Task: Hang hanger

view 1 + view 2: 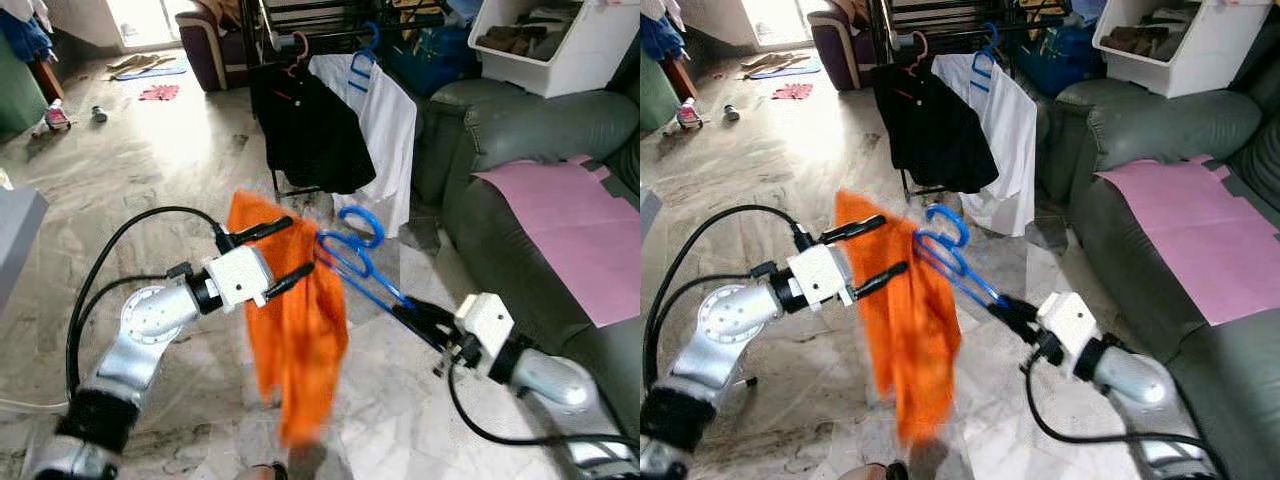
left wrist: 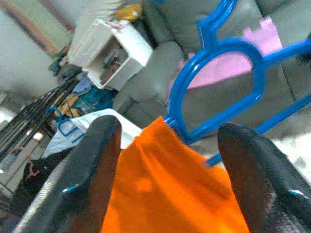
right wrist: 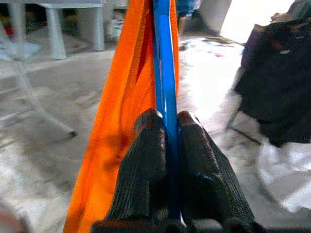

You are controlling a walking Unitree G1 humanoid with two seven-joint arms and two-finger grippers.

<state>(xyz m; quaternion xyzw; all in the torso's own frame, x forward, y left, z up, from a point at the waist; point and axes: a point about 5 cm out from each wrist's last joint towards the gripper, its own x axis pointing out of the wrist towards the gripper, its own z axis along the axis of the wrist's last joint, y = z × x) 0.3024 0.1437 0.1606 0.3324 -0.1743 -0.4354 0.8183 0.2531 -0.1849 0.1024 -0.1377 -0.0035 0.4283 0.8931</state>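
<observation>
Hanger, blue plastic, sits in mid-air in front of the robot with an orange cloth draped over it. Around it, biggest first: a dark green sofa runs along the right side, with a pink sheet lying on its seat and a white bin of dark items perched on its arm. Behind the hanger stands a clothes rack, carrying a black shirt and a white shirt on their own hangers; those two garments hang between the robot and the rack's lower frame. The marble floor stretches off to the left, scattered with small things near the bright doorway. No writing is legible anywhere.

The hanger's long axis runs on a slant, from low on the robot's right up toward the middle, where its hook curls upward facing the rack. The cloth hangs down from it, its bottom edge blurred.

The right gripper has its two black fingers pressed tight on the blue bar at the hanger's lower end. The left gripper reaches in from the left with its fingers spread apart, one on each side of the orange cloth just below the hook; whether they touch the fabric is hard to tell.
</observation>
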